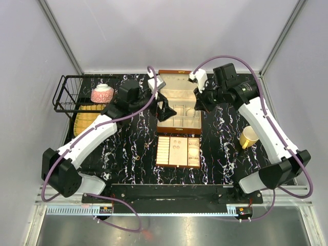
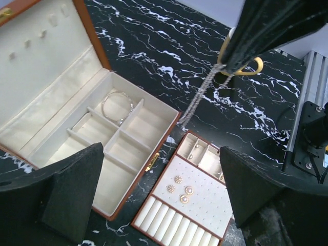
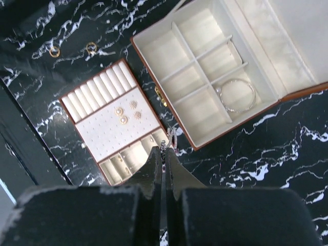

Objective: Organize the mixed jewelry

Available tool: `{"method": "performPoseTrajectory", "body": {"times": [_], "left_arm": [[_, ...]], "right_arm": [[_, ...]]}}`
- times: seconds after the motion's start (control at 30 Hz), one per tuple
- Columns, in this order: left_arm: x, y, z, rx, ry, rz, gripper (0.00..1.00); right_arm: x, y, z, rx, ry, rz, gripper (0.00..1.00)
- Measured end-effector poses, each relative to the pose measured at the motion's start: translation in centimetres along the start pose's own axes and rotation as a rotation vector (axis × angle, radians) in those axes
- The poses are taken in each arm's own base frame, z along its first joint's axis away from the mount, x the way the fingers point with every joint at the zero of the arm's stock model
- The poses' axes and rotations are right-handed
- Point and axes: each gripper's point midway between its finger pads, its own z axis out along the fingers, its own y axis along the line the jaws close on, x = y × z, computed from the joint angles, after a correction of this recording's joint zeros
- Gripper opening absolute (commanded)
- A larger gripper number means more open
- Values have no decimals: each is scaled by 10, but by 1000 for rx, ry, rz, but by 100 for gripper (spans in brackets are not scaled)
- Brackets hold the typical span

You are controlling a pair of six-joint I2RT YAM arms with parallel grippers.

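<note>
Gripping, R pincer [image 3: 164,156]: jaws pressed tight together on a fine chain [image 2: 197,100]; chain hangs from the tips over the marble top [image 2: 154,46]; its low end is by the box's front R corner, near the tray's small-compt end; touching anything or not, can't tell.
L pincer [image 2: 160,151]: spread wide, nothing btw the fingers [image 2: 72,195]; hovers by the box's L side, above the front edge.
Brown box [image 2: 46,66]: mid table; lid up, pale lining; base split into compts by thin dividers.
Bangle [image 3: 236,95]: thin pale loop; lies flat in the back R compt, right next to the lid.
Tray [image 2: 205,205]: out of the box, flat on the marble just in front of it; ring rolls at L end, dotted panel in the middle, small compts at R end.
Ear studs [image 2: 180,188]: four round ones on the dotted panel, close together, near the ring-roll side.
Small compts: a few tiny specks inside; too small to name.
Loose gold pieces [image 3: 54,50]: two small ones on the marble beyond the tray's ring-roll end; apart from the tray and from each other.
Yellow cup [image 1: 249,137]: on the marble, R of the tray; just beside the R arm.
Wire basket [image 1: 64,95]: back L corner; pink-and-white bowl [image 1: 102,94] sits in it.
</note>
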Motion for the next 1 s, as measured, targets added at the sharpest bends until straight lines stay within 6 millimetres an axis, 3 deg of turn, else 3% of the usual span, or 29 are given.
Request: {"method": "performPoseTrajectory", "body": {"times": [0.17, 0.37, 0.63, 1.0], "left_arm": [[8, -14, 20, 0, 32, 10, 98], [8, -11, 35, -38, 37, 21, 95], [12, -7, 49, -73, 34, 30, 81], [9, -13, 61, -21, 4, 51, 62]], "right_arm": [[-22, -3, 7, -18, -49, 34, 0], [-32, -5, 10, -18, -79, 66, 0], [-45, -7, 9, -8, -119, 109, 0], [-48, -6, 10, -10, -127, 169, 0]]}}
